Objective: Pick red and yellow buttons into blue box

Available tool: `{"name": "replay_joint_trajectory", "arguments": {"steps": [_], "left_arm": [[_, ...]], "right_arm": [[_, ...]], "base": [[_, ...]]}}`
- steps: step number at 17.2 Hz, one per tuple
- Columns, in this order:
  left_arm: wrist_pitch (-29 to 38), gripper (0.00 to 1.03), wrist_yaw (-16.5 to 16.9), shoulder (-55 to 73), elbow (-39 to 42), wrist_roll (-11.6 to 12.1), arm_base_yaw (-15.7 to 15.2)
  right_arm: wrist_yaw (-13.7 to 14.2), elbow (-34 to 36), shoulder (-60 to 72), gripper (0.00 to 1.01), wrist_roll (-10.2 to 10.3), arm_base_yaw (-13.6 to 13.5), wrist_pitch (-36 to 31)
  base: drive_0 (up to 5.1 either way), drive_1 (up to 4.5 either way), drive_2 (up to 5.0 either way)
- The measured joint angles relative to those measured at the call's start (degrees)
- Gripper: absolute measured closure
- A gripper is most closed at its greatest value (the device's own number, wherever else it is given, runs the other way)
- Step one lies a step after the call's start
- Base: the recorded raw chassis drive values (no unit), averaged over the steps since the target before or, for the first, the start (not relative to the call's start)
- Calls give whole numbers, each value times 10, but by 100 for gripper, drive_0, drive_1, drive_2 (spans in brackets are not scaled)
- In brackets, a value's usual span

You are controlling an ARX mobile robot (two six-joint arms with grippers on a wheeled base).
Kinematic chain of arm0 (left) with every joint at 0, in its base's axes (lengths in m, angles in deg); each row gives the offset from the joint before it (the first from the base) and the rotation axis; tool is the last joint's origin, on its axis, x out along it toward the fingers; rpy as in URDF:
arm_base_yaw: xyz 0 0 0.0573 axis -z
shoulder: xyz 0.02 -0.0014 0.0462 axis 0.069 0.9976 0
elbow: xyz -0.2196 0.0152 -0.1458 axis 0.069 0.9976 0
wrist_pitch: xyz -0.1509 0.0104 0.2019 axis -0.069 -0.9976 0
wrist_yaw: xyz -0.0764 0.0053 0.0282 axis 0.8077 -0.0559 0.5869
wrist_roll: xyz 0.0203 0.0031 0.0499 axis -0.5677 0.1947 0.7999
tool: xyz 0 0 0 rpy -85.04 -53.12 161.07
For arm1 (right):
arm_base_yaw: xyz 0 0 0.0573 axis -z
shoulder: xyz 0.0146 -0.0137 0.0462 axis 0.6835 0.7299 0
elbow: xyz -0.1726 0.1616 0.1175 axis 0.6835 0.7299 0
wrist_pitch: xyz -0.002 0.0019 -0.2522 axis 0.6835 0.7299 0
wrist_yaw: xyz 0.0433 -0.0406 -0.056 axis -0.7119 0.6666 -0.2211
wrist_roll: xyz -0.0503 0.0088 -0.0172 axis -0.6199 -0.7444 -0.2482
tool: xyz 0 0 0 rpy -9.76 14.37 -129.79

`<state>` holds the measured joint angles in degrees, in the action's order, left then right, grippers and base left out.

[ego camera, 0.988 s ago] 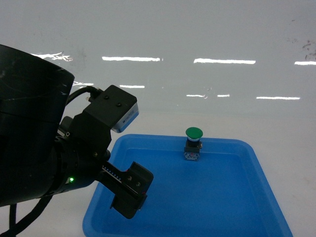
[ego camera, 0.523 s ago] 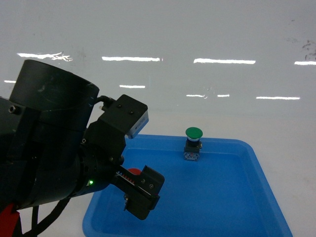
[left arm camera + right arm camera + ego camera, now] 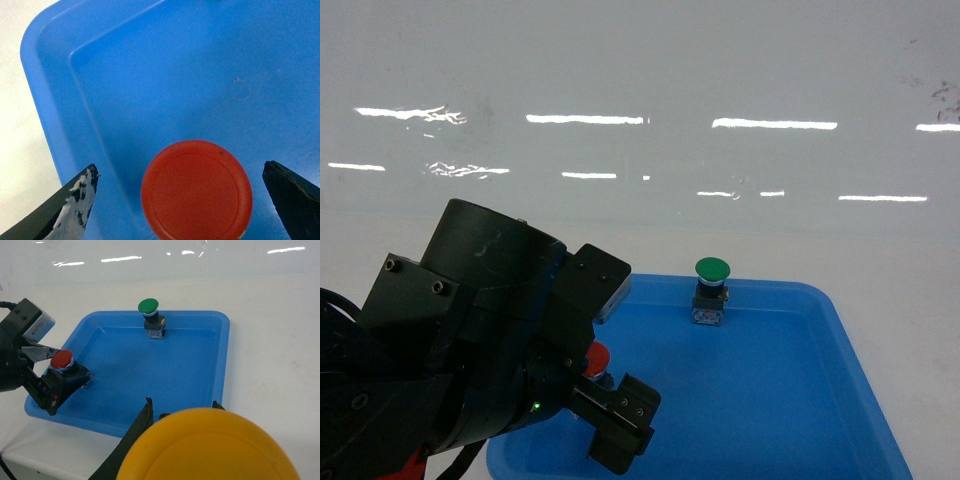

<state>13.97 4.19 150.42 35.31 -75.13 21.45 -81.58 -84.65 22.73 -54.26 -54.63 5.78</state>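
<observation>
Red button (image 3: 62, 360): standing by the left side of the shallow blue tray (image 3: 220, 365), cap up, blocky base under it.
Left pincer (image 3: 192, 200): jaws spread wide, straddling the red cap with a gap on both sides; nothing gripped yet.
Yellow button (image 3: 210, 447): filling the bottom of the right wrist view, sitting between the right pincer's (image 3: 180, 415) fingers; looks held by the base, though the contact itself is hidden.
Green button (image 3: 712, 290): standing at the tray's far side, well apart; not wanted.
Blue box: not showing in any view.
Handling, as a guess: small, light, rigid plastic; domed cap smooth and likely slippery, overhanging the base.
Hold point: the squared base below the cap, flat faces against the pads; gripping the round cap is risking a slip or tilt.
Table (image 3: 910, 300): white, glossy, carrying the tray.
</observation>
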Motion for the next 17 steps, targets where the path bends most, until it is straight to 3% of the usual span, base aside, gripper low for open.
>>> {"name": "replay_joint_trajectory", "arguments": {"steps": [9, 14, 17], "left_arm": [[-24, 5, -3, 21, -21, -16, 7], [-33, 5, -21, 41, -29, -16, 6], [-33, 34, -37, 43, -31, -13, 6]], "right_arm": [[0, 0, 0, 73, 0, 0, 0], [0, 0, 0, 73, 0, 0, 0], [0, 0, 0, 73, 0, 0, 0]], "base": [[0, 0, 0], [0, 0, 0], [0, 0, 0]]}}
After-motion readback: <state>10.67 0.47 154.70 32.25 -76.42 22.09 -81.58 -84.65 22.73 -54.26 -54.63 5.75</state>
